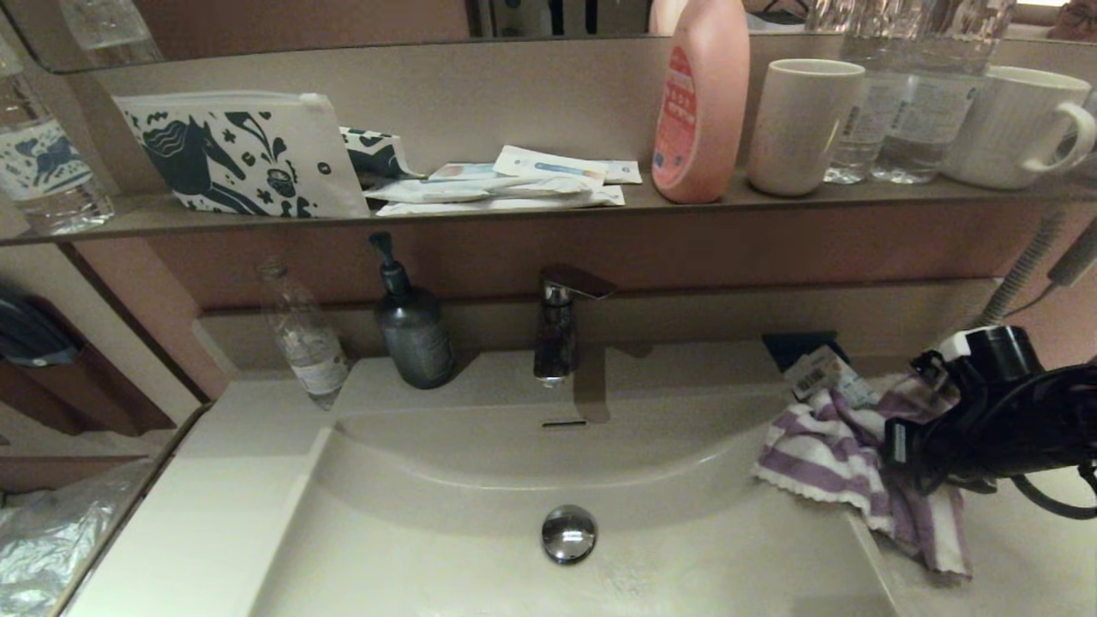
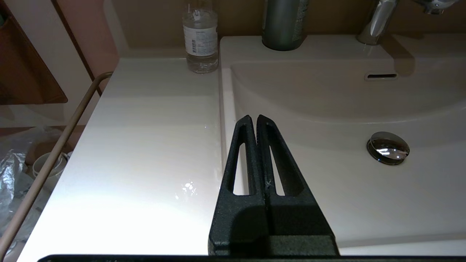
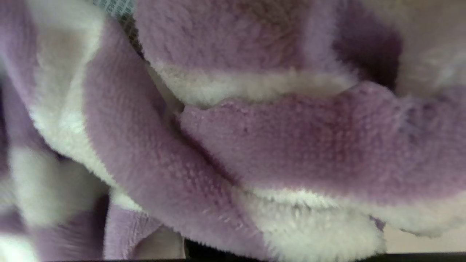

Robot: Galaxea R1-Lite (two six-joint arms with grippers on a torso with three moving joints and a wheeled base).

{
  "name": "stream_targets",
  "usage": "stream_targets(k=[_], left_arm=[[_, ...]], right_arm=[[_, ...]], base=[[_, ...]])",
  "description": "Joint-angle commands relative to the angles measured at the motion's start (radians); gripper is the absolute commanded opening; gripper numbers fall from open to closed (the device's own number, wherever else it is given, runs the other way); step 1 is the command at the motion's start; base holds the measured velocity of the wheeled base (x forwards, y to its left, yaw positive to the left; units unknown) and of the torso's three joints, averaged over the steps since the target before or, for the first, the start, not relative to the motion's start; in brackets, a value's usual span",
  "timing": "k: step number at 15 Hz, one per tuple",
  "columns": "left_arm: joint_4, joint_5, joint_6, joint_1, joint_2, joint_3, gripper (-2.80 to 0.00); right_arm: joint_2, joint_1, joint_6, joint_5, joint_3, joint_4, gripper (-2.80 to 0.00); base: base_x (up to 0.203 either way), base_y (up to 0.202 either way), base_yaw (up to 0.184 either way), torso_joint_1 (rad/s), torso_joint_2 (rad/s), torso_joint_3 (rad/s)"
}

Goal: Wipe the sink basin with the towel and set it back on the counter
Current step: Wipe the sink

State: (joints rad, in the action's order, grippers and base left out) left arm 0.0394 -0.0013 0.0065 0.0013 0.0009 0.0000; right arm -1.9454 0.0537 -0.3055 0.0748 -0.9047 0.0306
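The purple and white striped towel [image 1: 823, 454] lies bunched on the counter at the right rim of the sink basin [image 1: 480, 480], one corner hanging toward the basin. My right gripper [image 1: 900, 446] is pressed into the towel's right side, its tips buried in the cloth. In the right wrist view the towel [image 3: 255, 145] fills the whole picture. My left gripper [image 2: 253, 118] is shut and empty, hovering over the seam between the left counter [image 2: 153, 145] and the basin [image 2: 327, 109]. The chrome drain plug [image 1: 568, 533] sits mid-basin.
The faucet [image 1: 557, 326], a dark pump bottle [image 1: 414, 334] and a clear bottle [image 1: 304, 343] stand along the back. A small packet [image 1: 827, 373] lies behind the towel. The shelf above holds a horse-print pouch [image 1: 240, 154], a pink bottle [image 1: 698, 103] and cups.
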Motion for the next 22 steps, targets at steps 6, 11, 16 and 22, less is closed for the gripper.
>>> stream_targets(k=[6, 11, 16, 22], left_arm=[[0.001, 0.000, 0.000, 0.000, 0.001, 0.000, -2.80], [0.001, 0.000, 0.000, 0.000, 0.001, 0.000, -2.80], [0.001, 0.000, 0.000, 0.000, 0.001, 0.000, -2.80], [0.001, 0.000, 0.000, 0.000, 0.001, 0.000, -2.80]], right_arm=[[-0.047, -0.059, -0.076, -0.068, -0.129, -0.018, -2.80], [0.058, -0.070, -0.065, -0.069, -0.107, -0.261, -2.80], [0.215, -0.077, -0.008, -0.089, 0.031, -0.431, -2.80], [0.403, -0.113, 0.038, -0.151, 0.301, -0.431, -2.80]], base=[[0.000, 0.000, 0.000, 0.000, 0.00, 0.000], [0.000, 0.000, 0.000, 0.000, 0.00, 0.000], [0.000, 0.000, 0.000, 0.000, 0.00, 0.000], [0.000, 0.000, 0.000, 0.000, 0.00, 0.000]])
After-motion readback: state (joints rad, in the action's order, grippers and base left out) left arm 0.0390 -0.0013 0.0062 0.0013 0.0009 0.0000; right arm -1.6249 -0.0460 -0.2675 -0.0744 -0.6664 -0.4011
